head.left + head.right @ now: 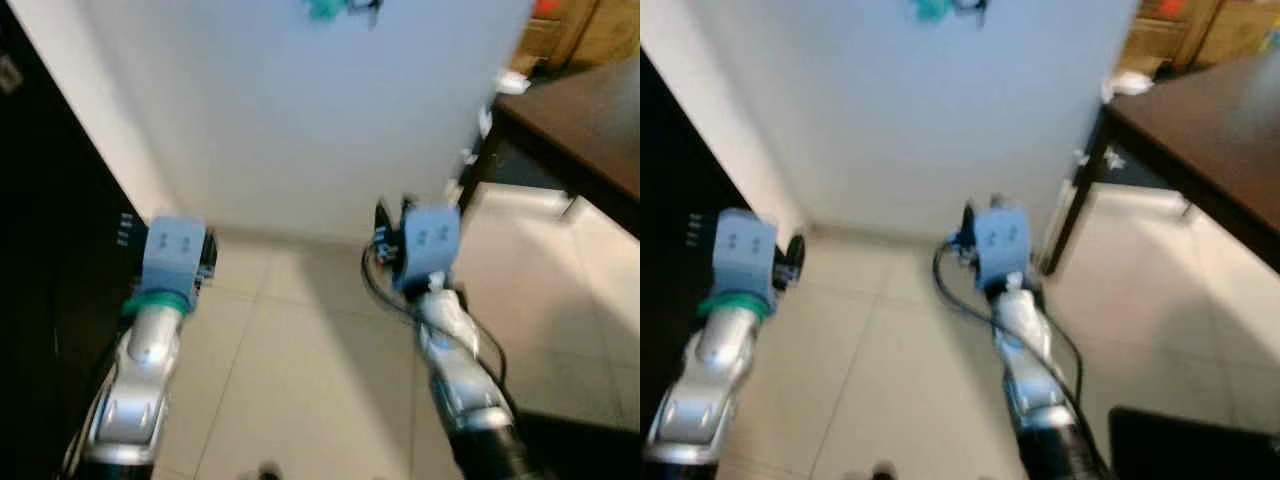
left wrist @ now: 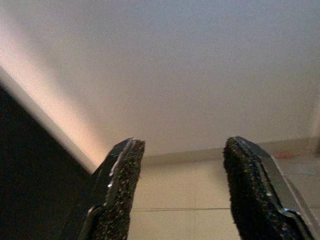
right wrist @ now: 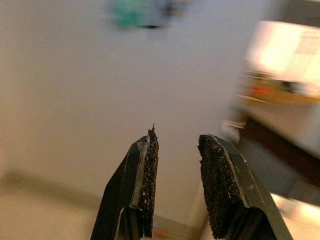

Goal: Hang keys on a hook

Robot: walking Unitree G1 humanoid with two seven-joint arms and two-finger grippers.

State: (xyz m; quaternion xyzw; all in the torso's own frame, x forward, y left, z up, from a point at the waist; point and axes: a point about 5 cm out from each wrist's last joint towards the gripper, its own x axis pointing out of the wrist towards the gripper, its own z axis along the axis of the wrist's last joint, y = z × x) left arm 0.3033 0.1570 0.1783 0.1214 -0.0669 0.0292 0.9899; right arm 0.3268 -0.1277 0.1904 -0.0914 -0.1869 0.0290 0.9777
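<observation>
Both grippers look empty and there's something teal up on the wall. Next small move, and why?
Probably back off and lower both arms. The teal tag and keys already sit high on the white wall, apparently hung. The right gripper is open with nothing between its pads, pointing below them. The left gripper is open too, aimed at the wall's base. The views are blurred, so check the hang first.

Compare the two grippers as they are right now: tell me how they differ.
The left gripper has its fingers spread wide; the right gripper has a narrower gap, though also open. The left gripper sits beside the dark cabinet; the right gripper is nearer the dark table. Both are empty, with rough black pads, and face the white wall.
</observation>
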